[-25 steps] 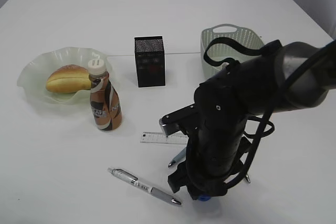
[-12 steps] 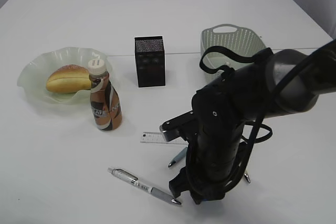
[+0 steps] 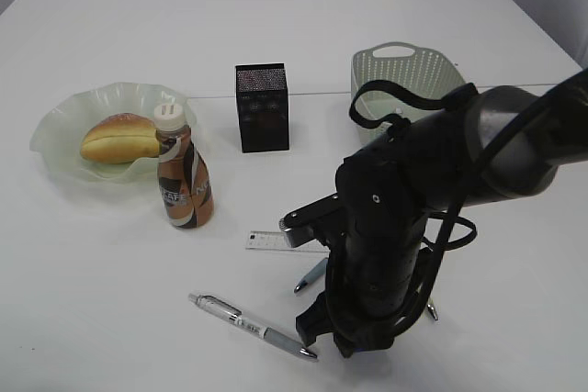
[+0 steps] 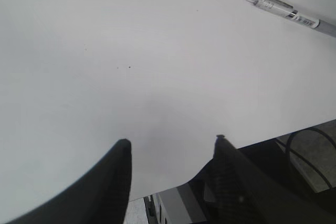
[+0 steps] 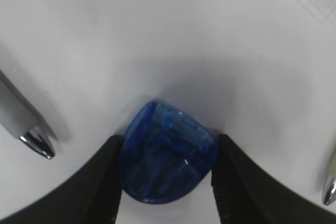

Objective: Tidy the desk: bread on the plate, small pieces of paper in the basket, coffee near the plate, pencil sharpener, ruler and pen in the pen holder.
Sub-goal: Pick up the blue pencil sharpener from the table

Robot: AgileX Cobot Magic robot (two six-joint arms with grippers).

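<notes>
Right end effector [image 5: 165,174] closed on blue pencil sharpener [image 5: 167,153] on table [image 3: 110,291]; left end effector [image 4: 170,148] half-open, empty.

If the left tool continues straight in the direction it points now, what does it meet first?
Probably only the bare desk. The left tool stands open over white tabletop near its edge, with nothing between its fingers. The pen lies far to the upper right, off that line. Depth is hard to judge.

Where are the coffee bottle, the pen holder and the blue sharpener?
coffee bottle [image 3: 186,192], exterior view, on its label.
pen holder [image 3: 263,112], exterior view, on its front wall.
sharpener [image 5: 167,153], right wrist view, on its blue top.
</notes>
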